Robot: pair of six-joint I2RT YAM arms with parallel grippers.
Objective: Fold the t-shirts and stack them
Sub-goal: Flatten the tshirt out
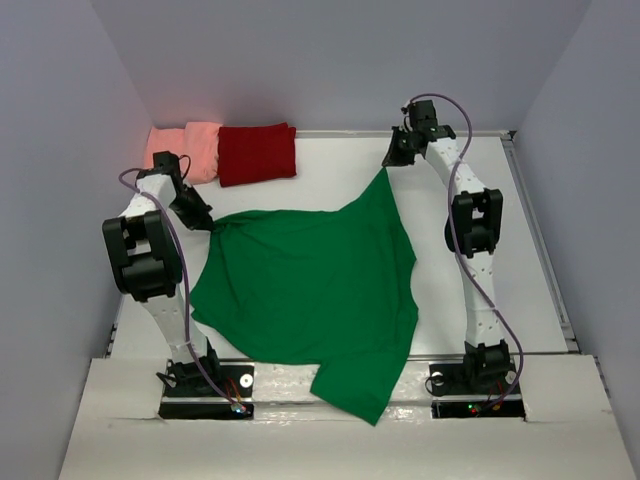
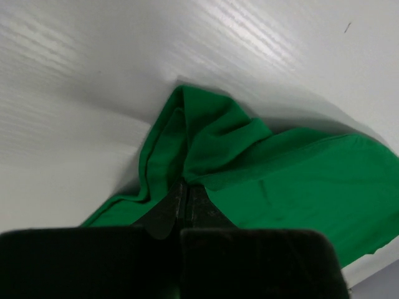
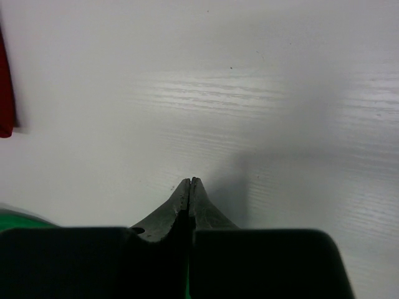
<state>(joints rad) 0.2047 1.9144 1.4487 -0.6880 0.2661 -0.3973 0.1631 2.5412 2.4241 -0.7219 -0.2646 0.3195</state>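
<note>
The bright green t-shirt (image 1: 310,290) lies spread over the table's middle, and its near corner hangs over the front edge. My left gripper (image 1: 205,222) is shut on its bunched left corner; the wrist view shows green folds (image 2: 212,143) gathered at the closed left gripper (image 2: 186,185). My right gripper (image 1: 387,166) is shut on the shirt's far corner, pulled up into a peak. In the right wrist view the right gripper (image 3: 190,180) has its jaws pressed together with a green sliver low between them. A folded salmon-pink t-shirt (image 1: 190,148) and a folded dark red t-shirt (image 1: 257,152) lie side by side at the back left.
The white table (image 1: 490,230) is bare to the right of the green shirt. Grey walls close in on the left, back and right. The dark red shirt's edge (image 3: 5,93) shows at the left border of the right wrist view.
</note>
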